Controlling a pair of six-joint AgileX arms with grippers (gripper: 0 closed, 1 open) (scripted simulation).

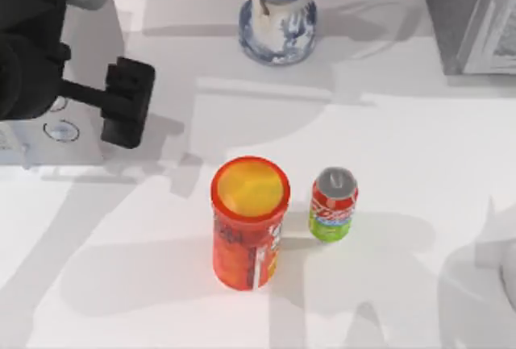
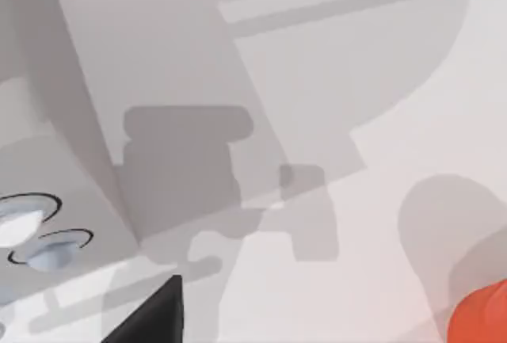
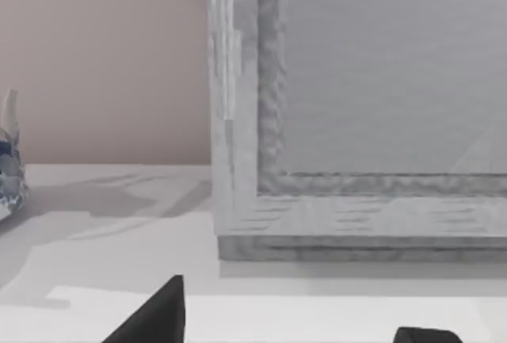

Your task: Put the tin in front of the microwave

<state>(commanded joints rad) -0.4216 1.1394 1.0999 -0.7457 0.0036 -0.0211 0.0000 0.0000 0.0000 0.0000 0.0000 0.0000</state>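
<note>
Orange-red canister (image 1: 249,224) just beside tin (image 1: 334,204), so could get toppled reaching in; left gripper (image 1: 126,103) by microwave (image 1: 48,135), finger state unclear.

The tin (image 1: 334,204) stands upright on the surface (image 1: 403,164), at about 4 o'clock from the centre of the top view. It is a small drinks can with a red upper body carrying white lettering, a lime-green base and a silver top. The microwave (image 1: 56,135) sits at 9 o'clock, at the left edge: a light grey box with 2 round silver dials (image 2: 47,248), well apart from the tin.
</note>
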